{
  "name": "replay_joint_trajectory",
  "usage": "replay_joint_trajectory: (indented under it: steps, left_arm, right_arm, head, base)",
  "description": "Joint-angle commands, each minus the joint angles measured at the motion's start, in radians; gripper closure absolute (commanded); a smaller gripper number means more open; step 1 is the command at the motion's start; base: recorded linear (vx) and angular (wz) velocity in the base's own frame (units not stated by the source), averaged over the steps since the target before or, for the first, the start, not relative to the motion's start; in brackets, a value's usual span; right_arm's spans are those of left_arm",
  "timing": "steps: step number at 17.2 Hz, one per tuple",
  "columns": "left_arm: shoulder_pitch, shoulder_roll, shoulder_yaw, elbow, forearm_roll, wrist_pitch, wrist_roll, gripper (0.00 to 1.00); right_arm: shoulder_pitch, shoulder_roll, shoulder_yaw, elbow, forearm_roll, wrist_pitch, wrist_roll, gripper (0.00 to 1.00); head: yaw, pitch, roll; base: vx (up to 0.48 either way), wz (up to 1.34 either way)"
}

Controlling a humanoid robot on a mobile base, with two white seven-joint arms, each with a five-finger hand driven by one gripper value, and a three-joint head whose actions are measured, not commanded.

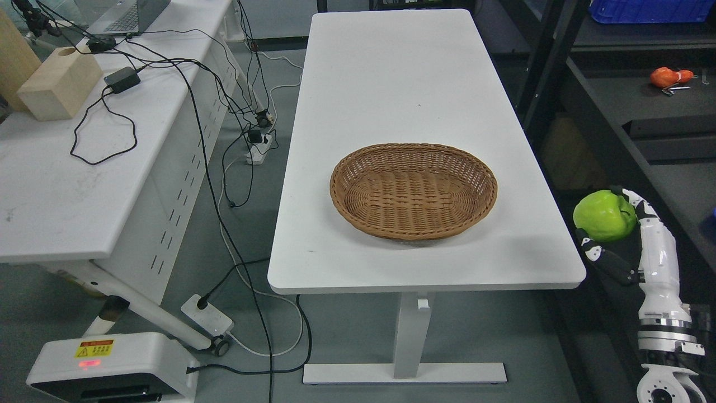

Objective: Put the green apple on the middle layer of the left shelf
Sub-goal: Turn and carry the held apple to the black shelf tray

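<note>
A green apple (603, 215) is held in my right hand (615, 235), whose white-and-black fingers (643, 210) curl around it. The hand hangs in the air just off the right edge of the white table (391, 84), in front of a dark shelf unit (643, 101). My right arm rises from the lower right corner. An oval wicker basket (413, 190) lies on the table with nothing inside it. My left arm does not show.
On the dark shelf at the right lies an orange object (668, 76), with a blue bin (649, 10) above. A second white desk (56, 168) at the left carries a wooden block (59, 84), a laptop and cables. Power strips and cords trail across the floor.
</note>
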Motion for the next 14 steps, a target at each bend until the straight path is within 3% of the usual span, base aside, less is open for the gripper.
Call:
replay_joint_trajectory:
  steps: [1,14]
  left_arm:
    - [0.000,0.017,0.000,0.000,0.000,0.003,0.000,0.00]
    - [0.000,0.017,0.000,0.000,0.000,0.003,0.000,0.00]
  right_arm:
    - [0.023,0.038,-0.005,-0.005,0.001,-0.025,0.001,1.00]
    - [0.049,0.038,0.009,-0.003,-0.001,-0.050,-0.004,1.00]
  head:
    - [0.0000,0.000,0.000]
    - [0.0000,0.000,0.000]
  base:
    - [-0.417,0.12]
    - [-0.426,0.11]
